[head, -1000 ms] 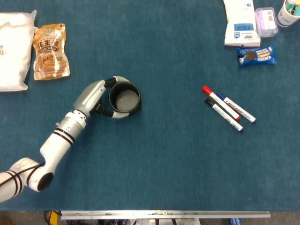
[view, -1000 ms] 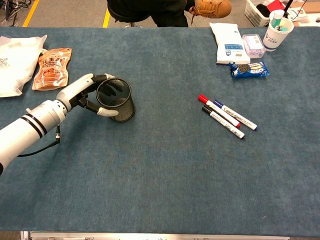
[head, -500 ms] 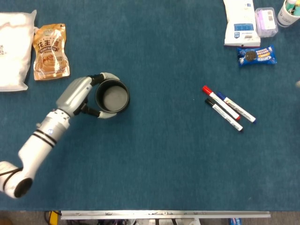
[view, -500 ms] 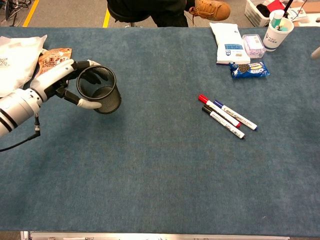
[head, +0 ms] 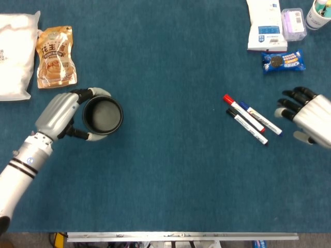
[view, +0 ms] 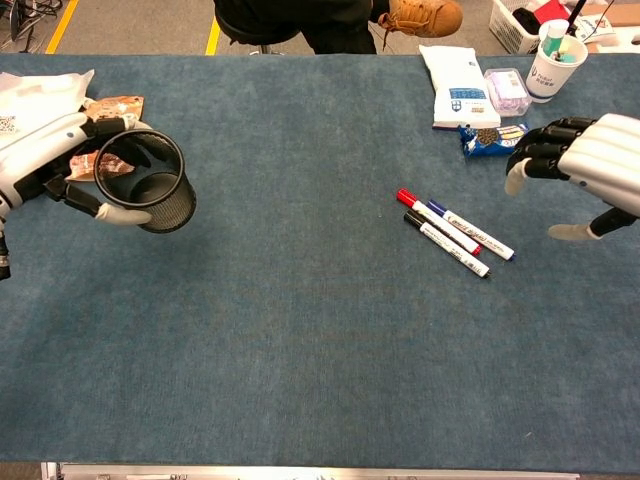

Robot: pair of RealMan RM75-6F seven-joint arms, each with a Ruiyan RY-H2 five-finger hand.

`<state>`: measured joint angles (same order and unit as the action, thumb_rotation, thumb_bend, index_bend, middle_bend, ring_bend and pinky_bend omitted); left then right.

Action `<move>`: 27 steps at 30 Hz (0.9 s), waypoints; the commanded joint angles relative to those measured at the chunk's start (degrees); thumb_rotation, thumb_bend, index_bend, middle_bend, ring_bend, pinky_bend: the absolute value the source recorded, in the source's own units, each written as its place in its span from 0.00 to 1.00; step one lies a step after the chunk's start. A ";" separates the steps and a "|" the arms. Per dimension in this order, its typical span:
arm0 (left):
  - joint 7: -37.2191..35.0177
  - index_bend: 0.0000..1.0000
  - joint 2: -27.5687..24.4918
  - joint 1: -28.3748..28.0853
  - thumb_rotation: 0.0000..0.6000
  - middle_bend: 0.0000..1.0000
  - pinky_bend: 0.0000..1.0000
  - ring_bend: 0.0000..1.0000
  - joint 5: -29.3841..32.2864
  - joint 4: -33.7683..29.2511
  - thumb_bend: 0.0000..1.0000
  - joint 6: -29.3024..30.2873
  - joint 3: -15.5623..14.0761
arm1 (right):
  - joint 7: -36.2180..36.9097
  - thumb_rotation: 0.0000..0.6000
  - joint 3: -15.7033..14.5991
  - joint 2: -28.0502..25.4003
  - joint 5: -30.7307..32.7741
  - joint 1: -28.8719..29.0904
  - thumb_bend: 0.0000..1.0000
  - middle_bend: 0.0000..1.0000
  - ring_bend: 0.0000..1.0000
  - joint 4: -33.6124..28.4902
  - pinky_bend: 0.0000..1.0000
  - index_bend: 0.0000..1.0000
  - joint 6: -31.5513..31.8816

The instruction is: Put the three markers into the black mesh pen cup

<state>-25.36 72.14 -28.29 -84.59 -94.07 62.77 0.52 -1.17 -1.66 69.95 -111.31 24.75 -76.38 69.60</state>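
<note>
Blue table (head: 170, 170), pen cup (head: 103, 114) in left robot hand (head: 61, 111) (markers (head: 252, 119) apart)

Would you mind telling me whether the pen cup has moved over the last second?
Yes. The pen cup, held by the left robot hand, has shifted left, closer to the orange snack pouch.

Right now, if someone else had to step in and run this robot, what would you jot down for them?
Left hand: holds the black mesh pen cup, fingers around its rim, at the table's left side; the cup is empty.
Right hand: open, holds nothing, just right of the markers.
The red marker, blue marker and black marker lie side by side on the blue mat, right of centre, far from the cup.
Done: no marker is in the cup.
Left: pick up each marker and drop all three into the cup.
</note>
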 commanded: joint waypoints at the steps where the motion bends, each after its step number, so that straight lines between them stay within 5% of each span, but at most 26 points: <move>1: 0.74 0.29 -0.81 0.64 1.00 0.44 0.27 0.36 0.08 -1.07 0.14 0.32 -0.45 | -0.20 1.00 -1.39 4.32 -1.97 1.50 0.11 0.33 0.19 5.17 0.24 0.42 0.51; 27: -0.57 0.26 -3.14 3.00 1.00 0.42 0.27 0.36 -0.27 -2.87 0.14 1.08 -0.66 | -1.27 1.00 -5.78 19.24 -3.13 8.19 0.11 0.30 0.16 23.38 0.19 0.43 -0.23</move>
<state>-25.78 68.88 -25.34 -84.75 -97.09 63.75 -0.22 -2.64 -7.27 88.82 -114.61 32.67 -53.39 69.32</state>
